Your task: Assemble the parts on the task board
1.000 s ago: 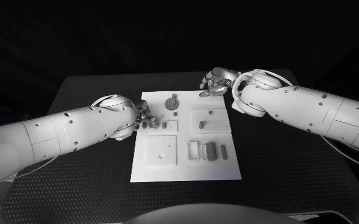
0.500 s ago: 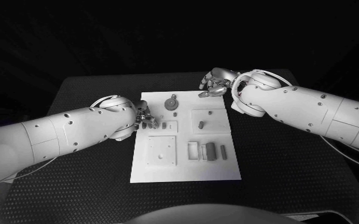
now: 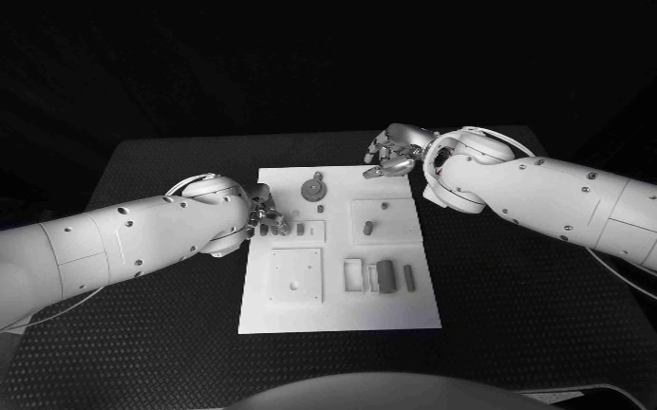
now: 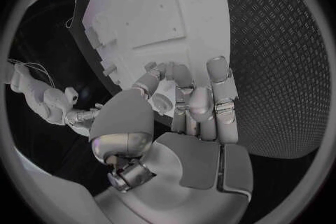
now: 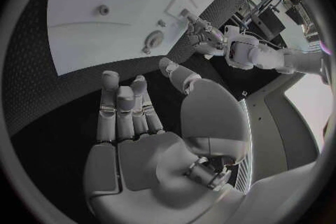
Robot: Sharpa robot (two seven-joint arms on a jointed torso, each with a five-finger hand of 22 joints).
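Left hand (image 3: 269, 219) at task board (image 3: 340, 306) left edge, fingers curled, grip unclear. Right hand (image 3: 394, 156) spread, empty, over board's far right corner.

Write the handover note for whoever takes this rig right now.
Left hand: at the task board's left edge, fingers curled at a small part there; whether it grips it cannot be told.
Right hand: empty, fingers apart, hovering off the board's far right corner.
On the board: a round part at the far end, a peg mid-right, bars near right.
Done: unclear. Left: assembly.
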